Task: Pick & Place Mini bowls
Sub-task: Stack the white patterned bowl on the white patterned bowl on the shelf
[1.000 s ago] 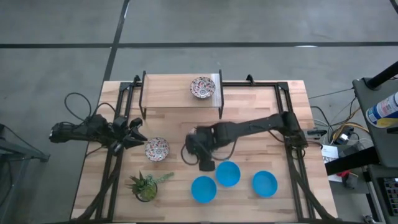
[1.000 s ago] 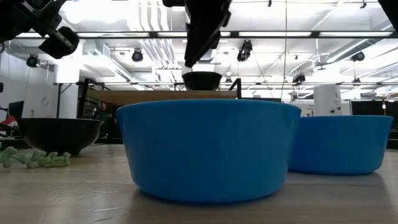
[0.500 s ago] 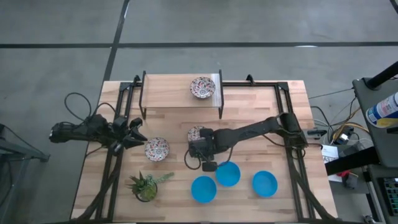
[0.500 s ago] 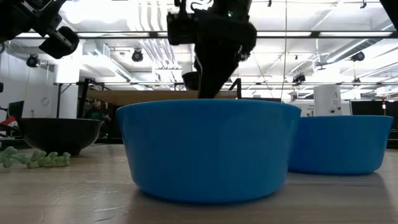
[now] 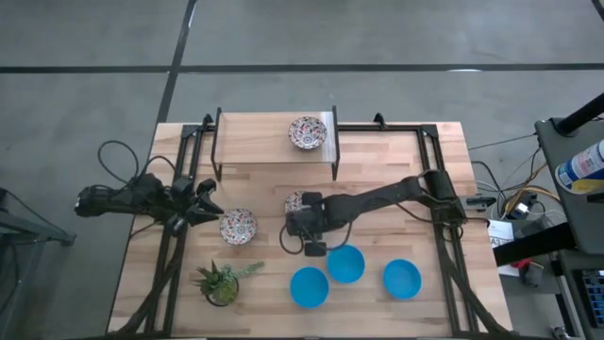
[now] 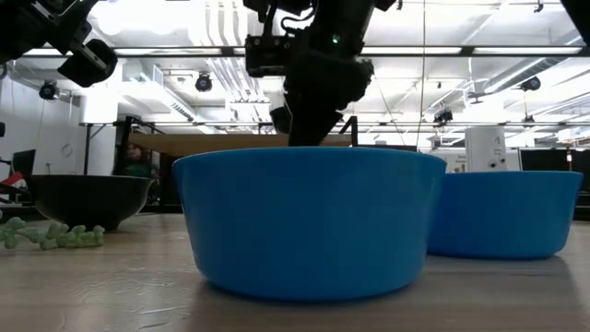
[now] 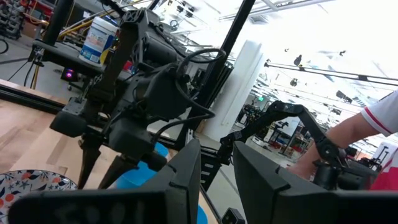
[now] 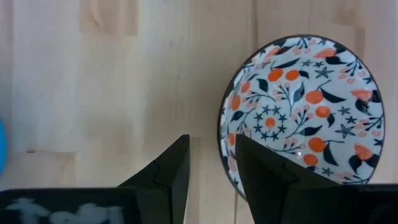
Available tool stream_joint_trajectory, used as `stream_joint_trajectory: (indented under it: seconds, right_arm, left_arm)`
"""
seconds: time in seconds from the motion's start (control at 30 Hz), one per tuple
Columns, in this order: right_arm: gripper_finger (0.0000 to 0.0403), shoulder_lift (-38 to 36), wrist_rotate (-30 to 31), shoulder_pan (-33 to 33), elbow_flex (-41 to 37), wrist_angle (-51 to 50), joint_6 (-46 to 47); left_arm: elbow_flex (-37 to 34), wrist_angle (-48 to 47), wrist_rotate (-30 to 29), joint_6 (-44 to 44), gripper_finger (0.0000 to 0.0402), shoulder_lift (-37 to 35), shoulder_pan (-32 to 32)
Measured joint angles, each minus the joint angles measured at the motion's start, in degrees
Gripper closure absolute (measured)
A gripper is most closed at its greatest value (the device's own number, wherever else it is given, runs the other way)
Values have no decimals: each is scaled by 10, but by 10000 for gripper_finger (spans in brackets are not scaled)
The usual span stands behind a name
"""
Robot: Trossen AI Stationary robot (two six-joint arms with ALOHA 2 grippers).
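My right gripper (image 5: 304, 215) (image 8: 212, 163) points down at mid table, open, over the edge of a white patterned mini bowl (image 5: 295, 200) (image 8: 301, 112) that rests on its base. One finger stands outside the rim and one over the inside; I cannot tell if they touch it. A second patterned bowl (image 5: 238, 226) sits left of it, with my left gripper (image 5: 209, 201) open and level beside it. A third (image 5: 308, 132) stands on the raised shelf. Three blue bowls (image 5: 309, 286) (image 5: 346, 263) (image 5: 402, 278) stand near the near edge.
A small green potted plant (image 5: 223, 281) stands at the near left. The wooden shelf (image 5: 274, 127) on black legs spans the far middle. Black frame rails (image 5: 170, 246) run along both table sides. A person's sleeve (image 7: 379, 118) shows beyond the table.
My right gripper has come down toward the table and turned at the wrist. In the high view it no longer covers the middle patterned bowl, which now shows beside it. The bowls have stayed in place.
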Motion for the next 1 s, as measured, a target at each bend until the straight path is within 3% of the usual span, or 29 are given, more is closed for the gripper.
stream_joint_trajectory:
  seconds: [0.57,1.0]
  right_arm:
    - [283,0,-1,-15,-34,36,-2]
    - [345,1,-7,-19,-34,42,18]
  left_arm:
    - [0,0,0,0,312,0,0]
    - [0,0,0,0,312,0,0]
